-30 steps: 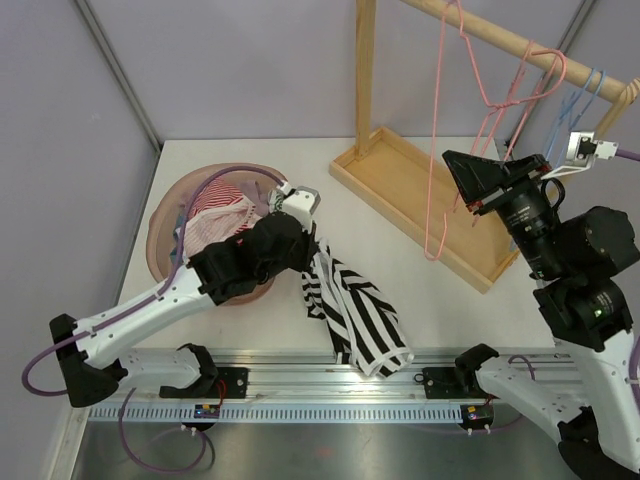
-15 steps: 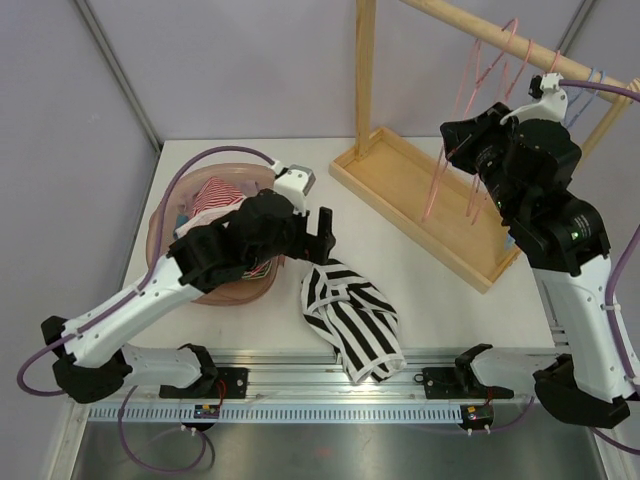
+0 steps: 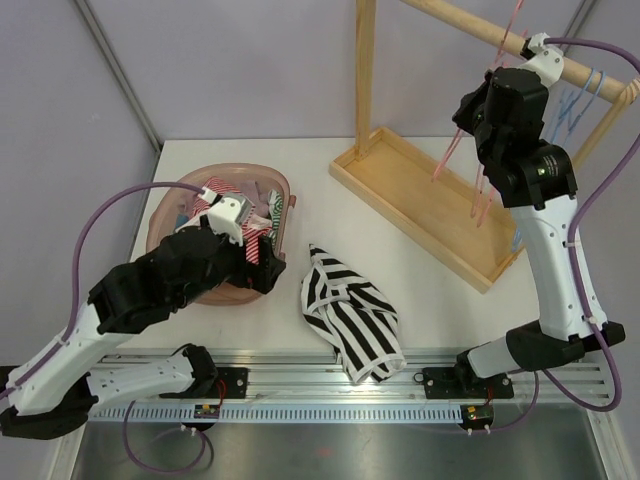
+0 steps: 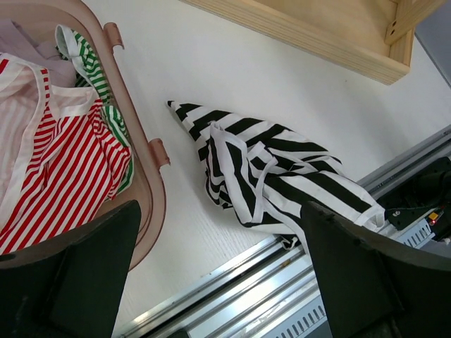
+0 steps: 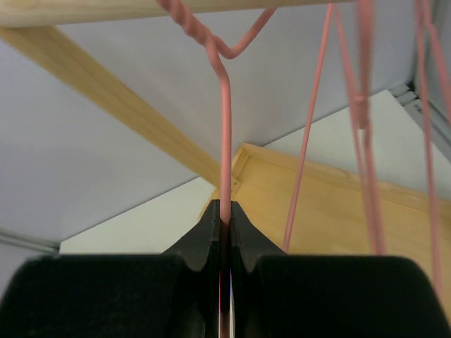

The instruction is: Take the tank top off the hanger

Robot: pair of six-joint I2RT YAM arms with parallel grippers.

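Note:
The black-and-white striped tank top [image 3: 350, 318] lies crumpled on the table near the front edge, off the hanger; the left wrist view shows it [image 4: 275, 176] just ahead of my left gripper. My left gripper [image 4: 225, 282] hovers open above the table between the basket and the tank top, with nothing between its fingers. My right gripper [image 5: 225, 211] is raised high by the wooden rail and is shut on one side of the bare pink wire hanger [image 5: 225, 141]. The hanger's hook is at the rail [image 5: 106, 10].
A pink basket [image 3: 160, 215] of striped clothes stands at the left, its rim [image 4: 153, 193] close to my left fingers. The wooden rack's tray base [image 3: 400, 190] and post [image 3: 366, 70] stand at the back right. More pink and blue hangers [image 3: 590, 90] hang there. A metal rail [image 3: 330, 385] runs along the front.
My left gripper opened and let go of the tank top, which dropped onto the table; the arm drew back towards the basket. My right arm moved the pink hanger across and slightly down at the rail.

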